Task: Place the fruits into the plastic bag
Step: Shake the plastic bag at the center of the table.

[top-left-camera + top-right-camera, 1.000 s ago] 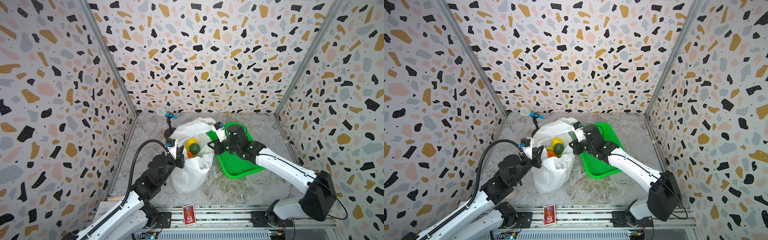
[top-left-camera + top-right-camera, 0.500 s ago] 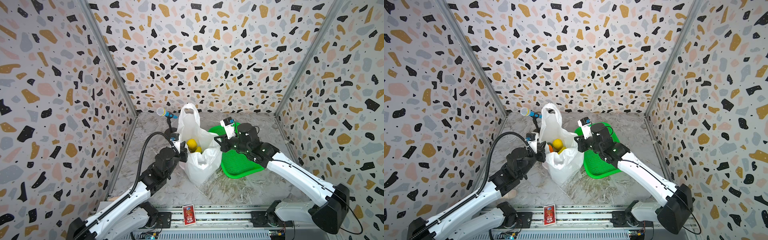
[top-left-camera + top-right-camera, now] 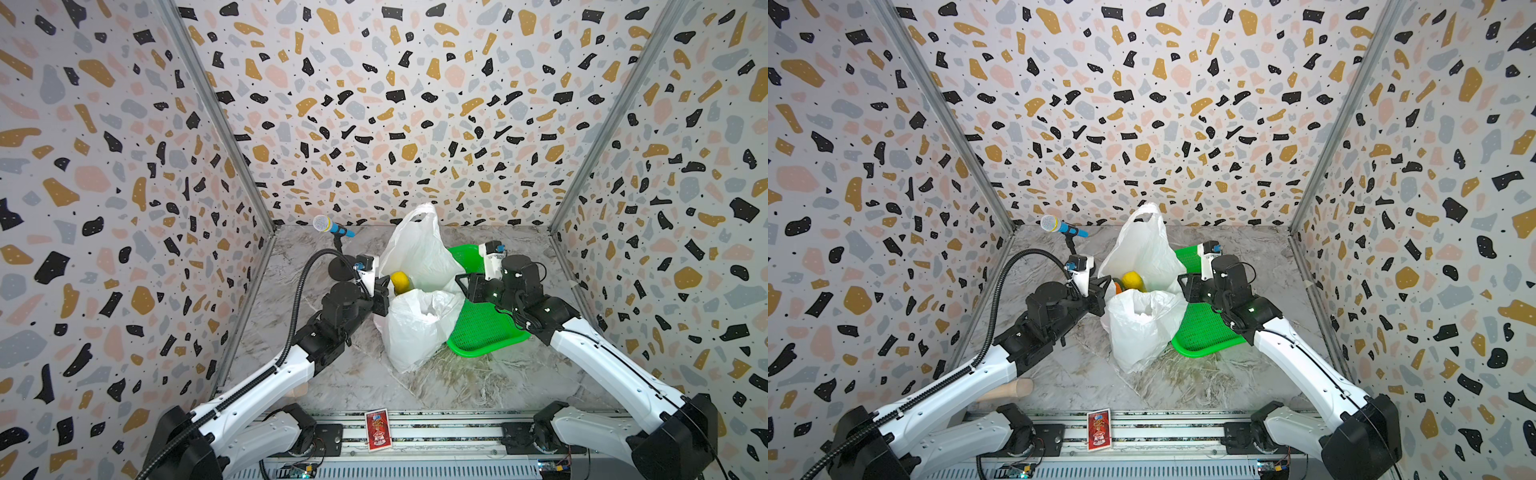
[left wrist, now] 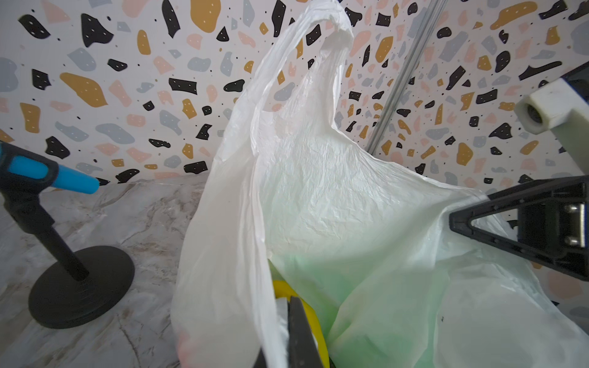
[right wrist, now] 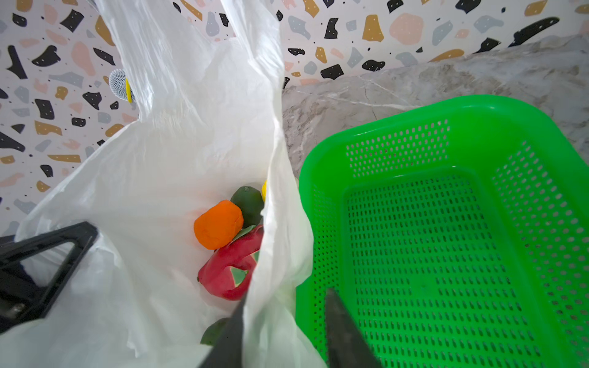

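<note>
Marbled worktop point(image 3: 478, 382) between speckled walls point(image 3: 374, 104) carries the bag point(image 3: 415, 328), fruits point(image 5: 218, 224) inside: limp, light, slippery film best pinched at its rim or loop, where the right hand point(image 5: 287, 296) gapes astride it; whether the left hand point(image 4: 282, 334) grips, I cannot tell.

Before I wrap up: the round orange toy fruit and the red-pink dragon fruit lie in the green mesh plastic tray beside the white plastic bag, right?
No. The right wrist view shows the round orange toy fruit and the red-pink dragon fruit lying inside the white plastic bag, beside the green mesh plastic tray.
</note>
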Robot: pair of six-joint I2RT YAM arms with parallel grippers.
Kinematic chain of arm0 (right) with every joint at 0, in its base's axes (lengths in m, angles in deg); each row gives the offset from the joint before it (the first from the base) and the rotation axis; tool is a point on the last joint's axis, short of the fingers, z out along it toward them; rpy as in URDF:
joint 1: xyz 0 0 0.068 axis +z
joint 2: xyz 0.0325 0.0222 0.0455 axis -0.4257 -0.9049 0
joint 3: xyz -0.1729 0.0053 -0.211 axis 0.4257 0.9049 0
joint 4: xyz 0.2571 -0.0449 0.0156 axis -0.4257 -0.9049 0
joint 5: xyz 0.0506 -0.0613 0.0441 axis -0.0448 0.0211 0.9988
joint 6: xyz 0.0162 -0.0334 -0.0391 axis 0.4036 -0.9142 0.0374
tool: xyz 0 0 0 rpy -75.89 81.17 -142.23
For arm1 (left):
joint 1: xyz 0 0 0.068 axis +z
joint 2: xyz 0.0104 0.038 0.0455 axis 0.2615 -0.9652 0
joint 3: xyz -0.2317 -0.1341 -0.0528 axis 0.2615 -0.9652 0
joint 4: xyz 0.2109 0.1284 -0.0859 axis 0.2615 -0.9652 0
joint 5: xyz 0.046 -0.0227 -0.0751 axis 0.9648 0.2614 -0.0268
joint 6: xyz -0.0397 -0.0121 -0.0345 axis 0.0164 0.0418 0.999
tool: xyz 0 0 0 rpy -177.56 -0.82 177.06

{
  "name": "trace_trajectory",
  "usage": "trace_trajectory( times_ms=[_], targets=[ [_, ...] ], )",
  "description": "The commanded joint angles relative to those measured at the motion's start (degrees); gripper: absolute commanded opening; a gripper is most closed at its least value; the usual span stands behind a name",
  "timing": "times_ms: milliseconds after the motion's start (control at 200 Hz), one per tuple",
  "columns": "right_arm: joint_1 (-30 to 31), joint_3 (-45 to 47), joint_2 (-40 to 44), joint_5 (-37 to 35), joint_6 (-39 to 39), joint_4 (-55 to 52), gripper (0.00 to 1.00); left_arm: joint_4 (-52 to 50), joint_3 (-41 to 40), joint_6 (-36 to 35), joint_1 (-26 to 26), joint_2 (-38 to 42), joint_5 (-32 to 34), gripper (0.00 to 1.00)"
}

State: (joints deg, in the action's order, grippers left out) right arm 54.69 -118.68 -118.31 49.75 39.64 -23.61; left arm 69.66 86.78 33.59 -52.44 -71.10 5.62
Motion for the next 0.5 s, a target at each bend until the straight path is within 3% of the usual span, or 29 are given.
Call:
trace_trajectory(
  times_ms=[0,85,496],
  targets=[
    [-1.19,-1.25,2.55,-0.69,0.50,0.81,0.63,0.96,3.94,0.72,0.09,1.56,-1.29,0.54],
    [-2.36,-1.30,3.76,-0.47,-0.57,1.16,0.68,-0.51,3.96,0.43,0.10,3.78,1.65,1.00],
    [-13.22,0.22,11.62,0.09,-2.81,3.69,0.72,-7.42,4.29,0.06,0.95,16.68,30.36,0.99]
  ],
)
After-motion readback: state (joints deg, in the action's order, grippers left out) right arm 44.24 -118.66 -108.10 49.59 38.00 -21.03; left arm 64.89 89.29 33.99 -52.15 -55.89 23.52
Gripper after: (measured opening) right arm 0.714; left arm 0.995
